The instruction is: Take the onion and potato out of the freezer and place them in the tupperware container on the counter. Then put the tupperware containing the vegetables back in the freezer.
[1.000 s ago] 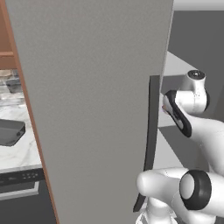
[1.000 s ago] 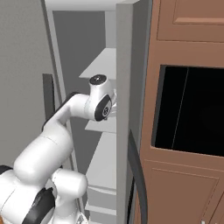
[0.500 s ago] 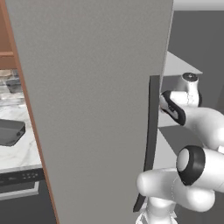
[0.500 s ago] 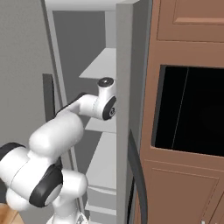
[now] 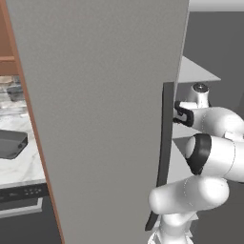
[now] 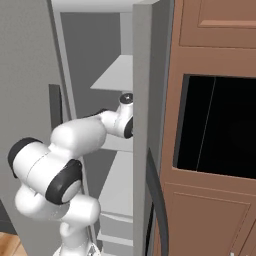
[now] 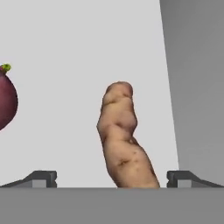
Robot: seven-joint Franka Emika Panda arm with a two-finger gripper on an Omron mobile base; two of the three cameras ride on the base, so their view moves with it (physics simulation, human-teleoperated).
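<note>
Two vegetables sit ahead of my gripper in the hand view, both on a pale grey shelf inside the freezer. I see the potato dead centre — a long, knobbly tan-brown lump with a few dark specks, bulging near its far end and running right down to the bottom of the view between my fingertips. I cannot tell whether it touches either tip. The onion lies well to its left, cut by the frame edge: a dark red-purple round shape with a small green nub on top. The two are apart, with bare shelf between them.

My jaws stand spread wide, one tip at each side of the potato, nothing pinched.

From the left base view I see the freezer's flat matte grey left-hand door shut, its long dark curved handle running down the door's edge, and my arm reaching past it into the shelves. The tupperware container — shallow, nearly black — rests on the counter, white marble with grey veins, far left. From the right base view my arm goes in at middle-shelf height, beside brown wooden cabinets and a dark appliance front.
</note>
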